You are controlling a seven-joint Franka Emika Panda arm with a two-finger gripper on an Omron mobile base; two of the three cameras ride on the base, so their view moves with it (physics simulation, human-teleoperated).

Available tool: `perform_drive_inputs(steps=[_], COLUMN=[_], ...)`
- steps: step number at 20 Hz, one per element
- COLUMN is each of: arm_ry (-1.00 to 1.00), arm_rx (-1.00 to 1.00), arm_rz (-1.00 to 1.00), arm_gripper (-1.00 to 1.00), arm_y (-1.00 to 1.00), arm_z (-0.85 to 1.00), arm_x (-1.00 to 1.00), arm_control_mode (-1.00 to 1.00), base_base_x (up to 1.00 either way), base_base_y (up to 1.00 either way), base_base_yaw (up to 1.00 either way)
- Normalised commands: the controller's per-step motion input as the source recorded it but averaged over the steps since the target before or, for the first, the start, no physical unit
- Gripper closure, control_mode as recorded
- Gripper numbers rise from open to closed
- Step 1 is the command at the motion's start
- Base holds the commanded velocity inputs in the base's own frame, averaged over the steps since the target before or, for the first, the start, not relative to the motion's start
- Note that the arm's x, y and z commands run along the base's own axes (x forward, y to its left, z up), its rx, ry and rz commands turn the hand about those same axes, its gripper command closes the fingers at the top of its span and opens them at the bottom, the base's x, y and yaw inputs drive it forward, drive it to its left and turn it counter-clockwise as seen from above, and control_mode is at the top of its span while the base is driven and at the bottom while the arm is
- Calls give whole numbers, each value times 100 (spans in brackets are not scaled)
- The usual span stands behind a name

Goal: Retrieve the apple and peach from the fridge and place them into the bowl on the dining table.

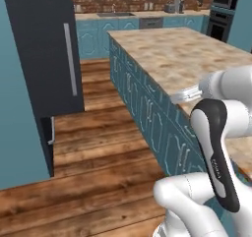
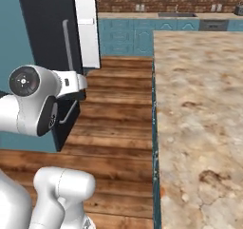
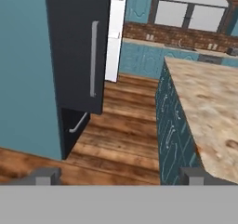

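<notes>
My fingers [image 3: 120, 176] stand spread wide and hold nothing; their two dark tips rise at the lower edge of the hand view, one toward the left [image 3: 46, 175] and one toward the right, with bare floor between them.

Ahead of them runs a floor of reddish-brown wooden planks [image 3: 123, 135], forming an aisle. On the left of that aisle stands the fridge [image 3: 76, 46], tall and dark charcoal, with one grey upright bar handle [image 3: 94, 58] on the door nearest me and a slanted grey handle on the drawer below it. A door beyond it hangs open, showing its white inner face [image 3: 114, 32]. I cannot see any fruit from here, since the fridge's inside is turned away.

On the right of the aisle is the dining table [image 3: 209, 107], its mottled beige-and-brown top bare where it shows, on a teal panelled base [image 3: 169, 125].

At the far end, teal cabinets [image 1: 93, 37] run under a red brick wall [image 1: 128, 1], with an arched window [image 3: 190, 11].

My arm [image 1: 216, 147] is folded close above the base, the forearm reaching over the floor of the aisle.
</notes>
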Motion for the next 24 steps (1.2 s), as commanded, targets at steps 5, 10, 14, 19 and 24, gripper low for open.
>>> perform_drive_inputs(steps=[5, 10, 14, 19, 24], arm_ry=[0, 0, 0, 0, 0], arm_rx=[0, 0, 0, 0, 0], arm_rz=[0, 0, 0, 0, 0], arm_gripper=[-100, -100, -100, -100, -100], arm_y=[0, 0, 0, 0, 0], arm_z=[0, 0, 0, 0, 0], arm_x=[0, 0, 0, 0, 0], arm_control_mode=[100, 100, 100, 100, 100], base_base_x=[24, 84, 95, 98, 94], base_base_y=[48, -50, -46, -1, -2], base_base_yaw=[6, 0, 0, 0, 0])
